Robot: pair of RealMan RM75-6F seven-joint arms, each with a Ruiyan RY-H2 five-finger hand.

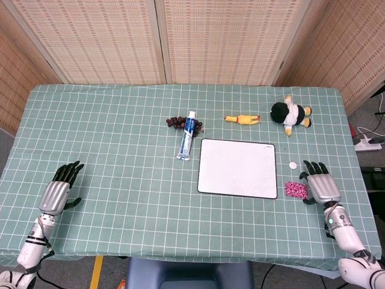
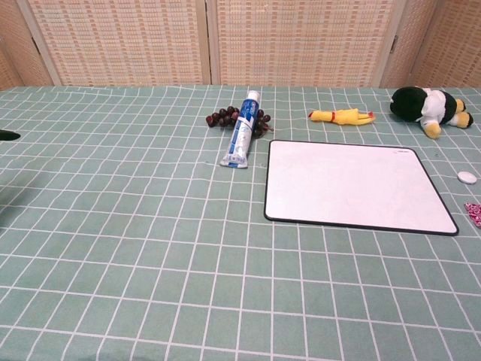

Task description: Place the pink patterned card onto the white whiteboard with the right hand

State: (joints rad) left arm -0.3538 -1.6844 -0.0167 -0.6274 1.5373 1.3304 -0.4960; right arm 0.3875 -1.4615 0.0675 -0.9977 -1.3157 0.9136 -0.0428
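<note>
Right hand fingers (image 1: pixel 314 168): dark, spread apart and stretched forward flat over the counter, holding nothing.
Right hand (image 1: pixel 320 184): lies palm down near the right edge of the counter, just beside the pink patterned card; its thumb reaches toward the card's near corner, and whether it touches cannot be told from the head view.
Pink patterned card (image 1: pixel 296 190): lies flat on the cloth, just off the near right corner of the whiteboard, not on it. In the chest view only a sliver of it shows at the right border.
White whiteboard (image 1: pixel 238 168): black-rimmed, flat on the counter at centre right, its surface bare.
Left hand fingers (image 1: pixel 68 171): dark, apart and extended, gripping nothing.
Left hand (image 1: pixel 57 192): rests palm down near the left edge of the counter, well apart from everything else.
Small white disc (image 1: pixel 293 165): on the cloth between the whiteboard's right edge and the right hand's fingertips.
Toothpaste tube (image 1: pixel 187 135): lies just left of the whiteboard's far corner, cap pointing away.
Dark grapes (image 1: pixel 175 121): 1 bunch beside the tube's cap end.
Yellow rubber chicken (image 1: pixel 243 119): beyond the whiteboard.
Plush toy (image 1: pixel 289 114): black and white, right of the chicken.
Counter (image 1: pixel 120 150): covered with a green checked cloth.
</note>
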